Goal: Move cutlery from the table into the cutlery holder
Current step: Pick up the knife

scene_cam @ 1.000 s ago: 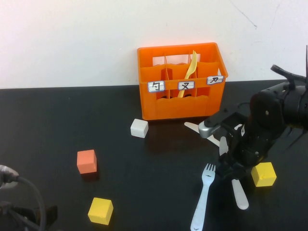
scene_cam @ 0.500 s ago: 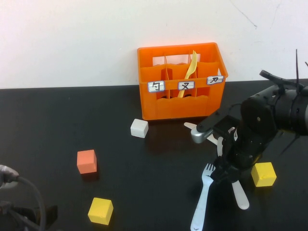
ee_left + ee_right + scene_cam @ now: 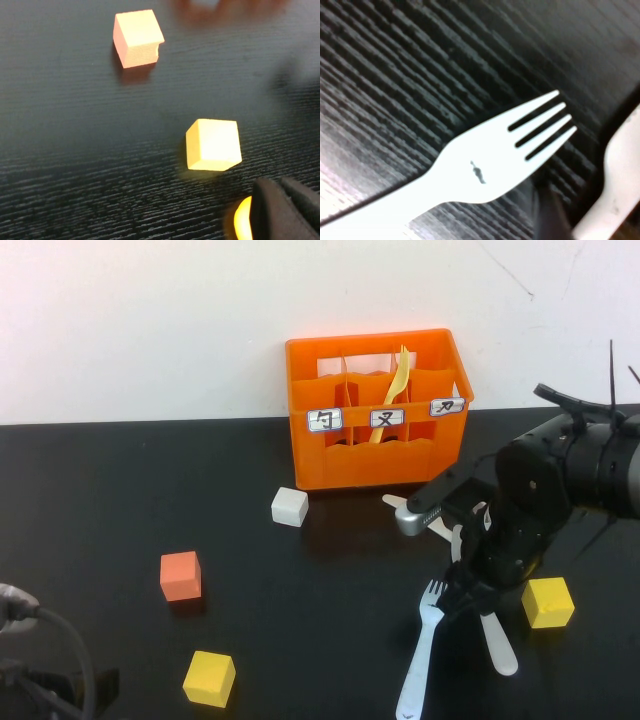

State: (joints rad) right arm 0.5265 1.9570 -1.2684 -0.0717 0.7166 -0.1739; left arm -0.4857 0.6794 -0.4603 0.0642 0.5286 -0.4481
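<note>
The right gripper (image 3: 462,592) is lowered to the table (image 3: 120,500) at the right front, its tip just beside the tines of the pale blue-white fork (image 3: 420,650). Whether its fingers are spread or pressed together cannot be told. The fork lies flat, tines pointing toward 12 o'clock and handle running toward 7 o'clock from the gripper. In the right wrist view the fork (image 3: 485,170) fills the frame with 4 tines visible, and a dark finger edge sits just beside the fork head.

The cream-white knife (image 3: 497,640) lies flat at 4 o'clock from the gripper, partly under the arm. Another cream-white knife (image 3: 398,502) shows only as a pale tip at 11 o'clock from the gripper, between the arm and the crate; the rest is hidden.

The cutlery holder (image 3: 378,410) — an orange crate with 3 white labels — stands against the wall at 11 o'clock from the gripper, well apart from it. The yellow fork (image 3: 394,390) stands tilted in its middle compartment.

A yellow cube (image 3: 548,602) sits just beside the right arm at 3 o'clock.

The left gripper (image 3: 287,210) is parked at the left front corner, near an orange cube (image 3: 137,37) and another yellow cube (image 3: 213,145); its fingers are pressed together.
</note>
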